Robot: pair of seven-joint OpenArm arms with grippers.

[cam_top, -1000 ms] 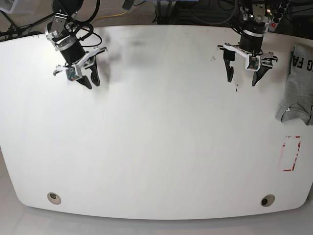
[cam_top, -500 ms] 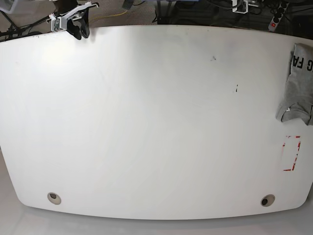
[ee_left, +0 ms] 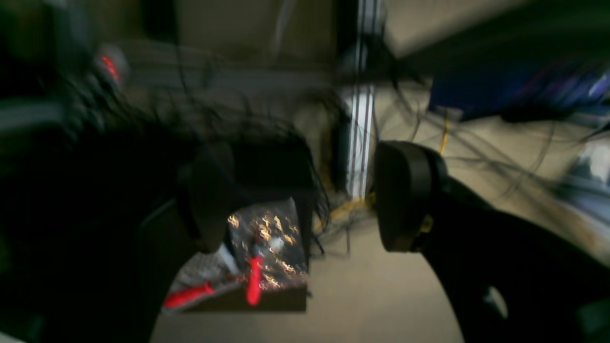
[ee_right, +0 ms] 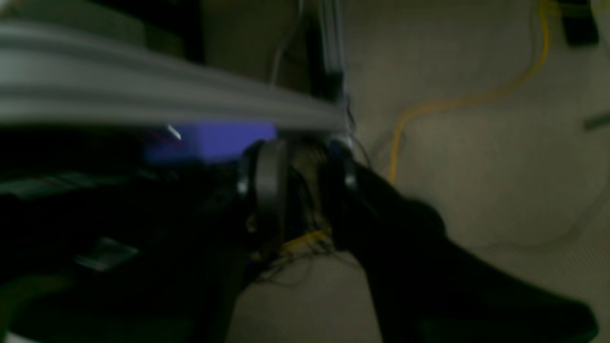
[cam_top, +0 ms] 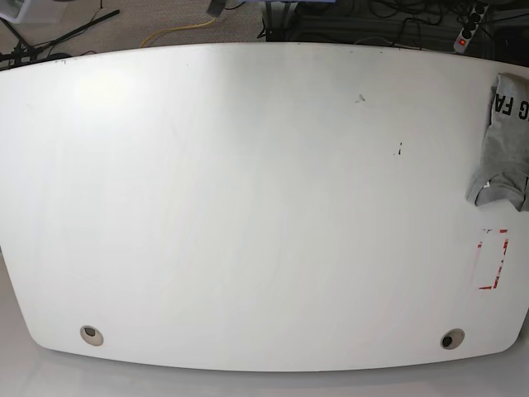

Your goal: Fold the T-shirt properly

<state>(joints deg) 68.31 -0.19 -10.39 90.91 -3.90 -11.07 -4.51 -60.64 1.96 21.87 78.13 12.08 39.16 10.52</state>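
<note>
White desk [cam_top: 248, 207] fills the base view, with the grey T-shirt [cam_top: 506, 145] bunched at its far right edge, partly cut off by the frame, just above a red dashed rectangle [cam_top: 493, 259]. Neither arm is seen there. Left claw [ee_left: 300, 200] is spread wide over blurry floor and cables, nothing held. Right claw [ee_right: 302, 188] is set narrow, also gripping nothing.
</note>
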